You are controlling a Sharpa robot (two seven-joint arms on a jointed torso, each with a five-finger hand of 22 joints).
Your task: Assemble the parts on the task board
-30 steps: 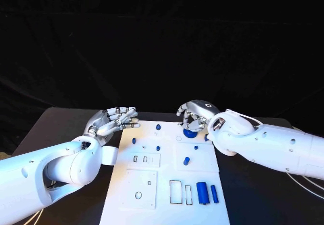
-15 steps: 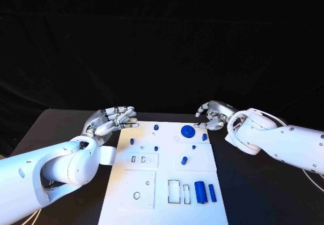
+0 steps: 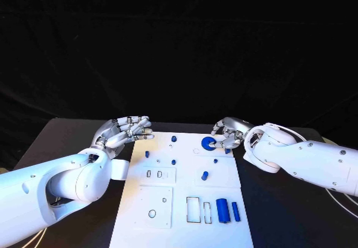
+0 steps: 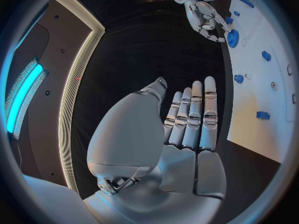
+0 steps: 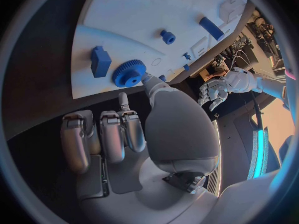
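I judge the assembly partly done; on the white plastic task board, in the middle of the black worktop, several small blue pegs already stand in their places across its far half, while near its front edge a thick blue cylinder and a thinner blue rod lie loose beside two empty rectangular slots, so those are left to seat.

My right hand is at the board's far right corner, fingers curled, its thumb tip touching the rim of the round blue toothed gear; the gear lies flat on the board, and I cannot tell whether the hand pinches it or only presses it, nor whether it is fully home; a blue square block stands just beside it.

My left hand hovers high off the board's far left corner, fingers straight and close together, holding nothing.

The worktop is matt black and bare round the board; behind it hangs a dark curtain, and the wrist views catch lit strips in the room.
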